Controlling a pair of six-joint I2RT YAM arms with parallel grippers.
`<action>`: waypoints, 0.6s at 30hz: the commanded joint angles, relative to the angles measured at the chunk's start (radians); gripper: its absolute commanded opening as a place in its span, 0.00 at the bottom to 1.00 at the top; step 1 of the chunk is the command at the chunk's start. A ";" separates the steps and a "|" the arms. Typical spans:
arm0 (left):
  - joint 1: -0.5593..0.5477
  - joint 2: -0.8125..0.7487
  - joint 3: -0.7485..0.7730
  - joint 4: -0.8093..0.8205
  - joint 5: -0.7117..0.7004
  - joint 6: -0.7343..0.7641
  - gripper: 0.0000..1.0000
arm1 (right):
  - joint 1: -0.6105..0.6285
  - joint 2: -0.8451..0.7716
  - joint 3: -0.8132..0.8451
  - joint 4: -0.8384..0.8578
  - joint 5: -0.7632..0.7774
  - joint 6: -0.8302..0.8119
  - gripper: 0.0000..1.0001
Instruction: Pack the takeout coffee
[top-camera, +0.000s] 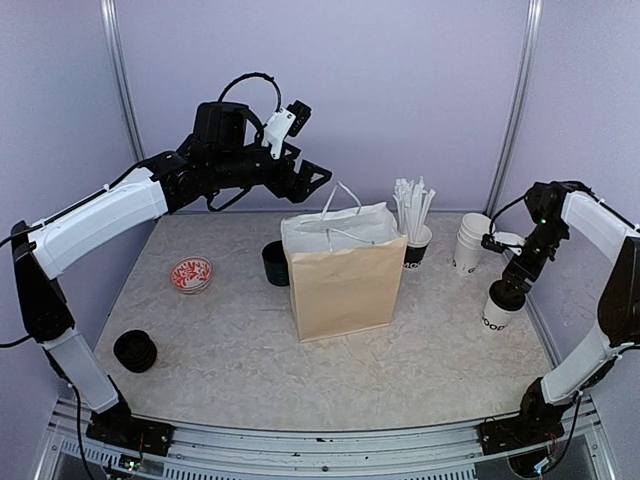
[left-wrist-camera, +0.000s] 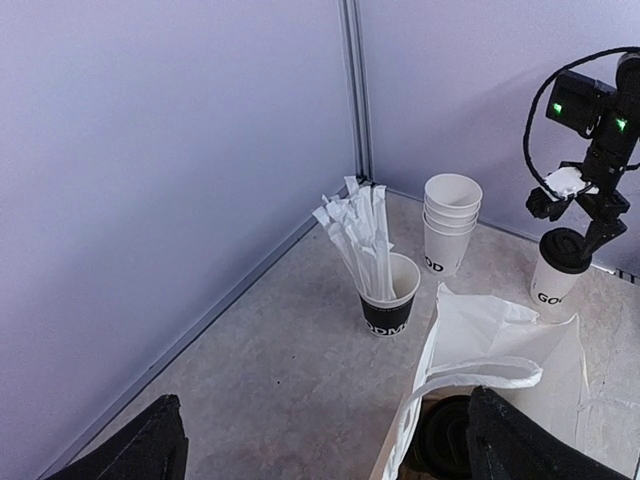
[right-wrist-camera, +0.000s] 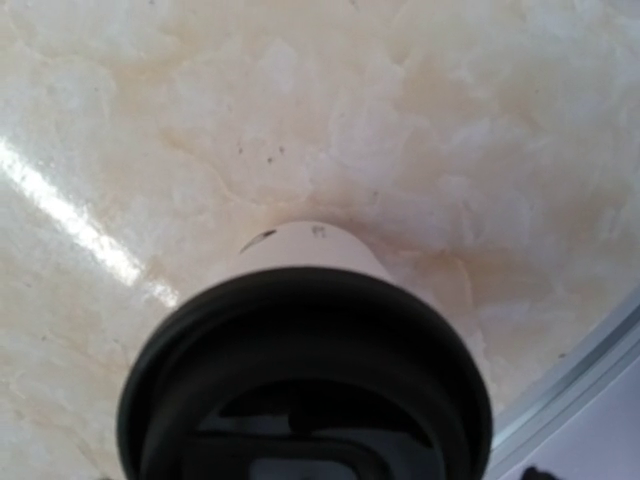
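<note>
One takeout coffee (top-camera: 497, 314), a white cup with a black lid and black lettering, stands on the table at the right. My right gripper (top-camera: 510, 287) is down over its lid and closed around it. In the right wrist view the lid (right-wrist-camera: 305, 370) fills the lower frame and hides the fingers. The brown paper bag (top-camera: 345, 272) stands upright in the middle, and a black lid (left-wrist-camera: 441, 440) shows inside it. My left gripper (top-camera: 306, 180) hangs open above the bag's back left corner, holding nothing, with the bag's mouth by its right finger (left-wrist-camera: 520, 440).
A stack of lidless white cups (top-camera: 470, 240) and a black-banded cup of wrapped sticks (top-camera: 416, 238) stand behind the bag on the right. A dark mug (top-camera: 275, 263), a red dish (top-camera: 191, 274) and a stack of black lids (top-camera: 135, 351) lie to the left. Walls close the back.
</note>
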 joint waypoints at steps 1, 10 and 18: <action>-0.008 -0.028 -0.010 0.007 0.007 -0.001 0.95 | -0.010 -0.004 0.000 -0.022 -0.006 0.000 0.86; -0.008 -0.030 -0.021 0.001 0.003 0.002 0.95 | -0.010 0.032 -0.038 -0.010 0.014 0.012 0.85; -0.008 -0.043 -0.032 -0.002 -0.003 0.001 0.94 | -0.004 0.022 -0.044 -0.038 -0.028 0.008 0.72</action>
